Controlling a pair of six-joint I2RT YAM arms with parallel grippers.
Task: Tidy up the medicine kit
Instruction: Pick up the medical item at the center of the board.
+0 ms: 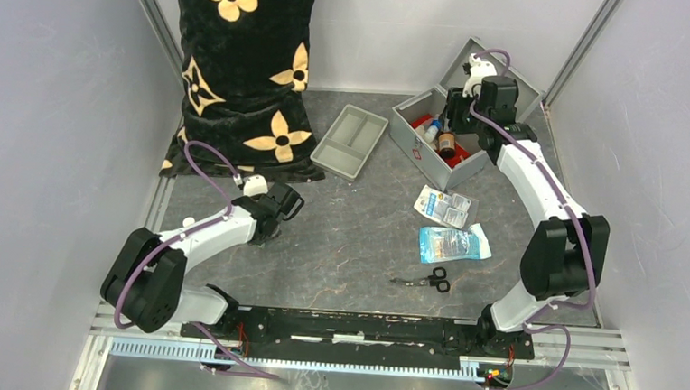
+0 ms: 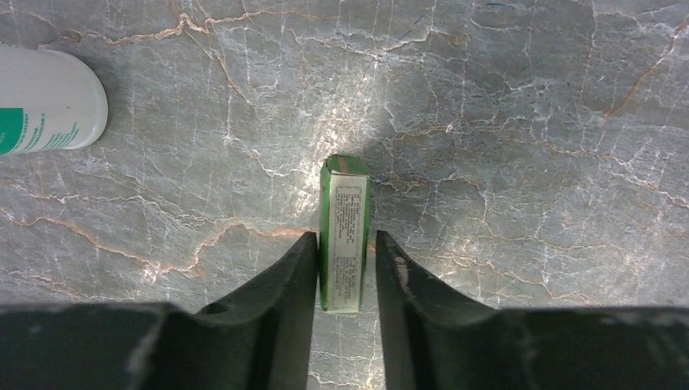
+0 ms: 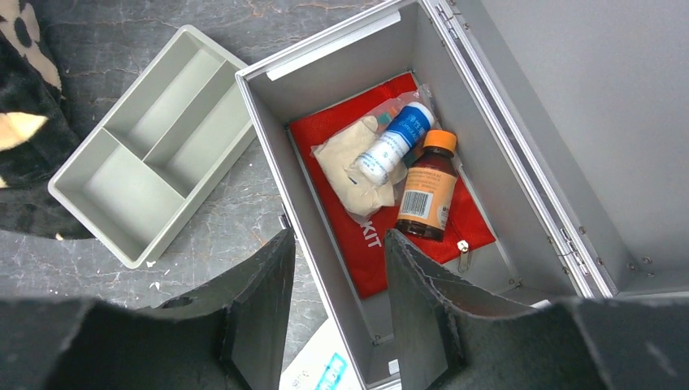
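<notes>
The medicine kit (image 1: 427, 157) lies open at the back right, with its lid (image 3: 585, 106) folded back. Inside lie a red pouch (image 3: 443, 240), a beige packet (image 3: 345, 158), a white bottle with a blue label (image 3: 396, 142) and a brown bottle with an orange cap (image 3: 428, 191). My right gripper (image 3: 339, 233) hangs open above the kit's near wall (image 3: 325, 268) and holds nothing. My left gripper (image 2: 345, 236) is low over the table, straddling a small green-and-white box (image 2: 345, 199). Its left finger touches the box and a thin gap shows at the right finger (image 2: 398, 276).
A grey divided tray (image 1: 349, 141) sits left of the kit. Two sealed packets (image 1: 443, 205) (image 1: 451, 244) and black scissors (image 1: 428, 279) lie on the table in front. A black flowered pillow (image 1: 240, 71) leans at the back left. A white bottle (image 2: 49, 110) lies near the left gripper.
</notes>
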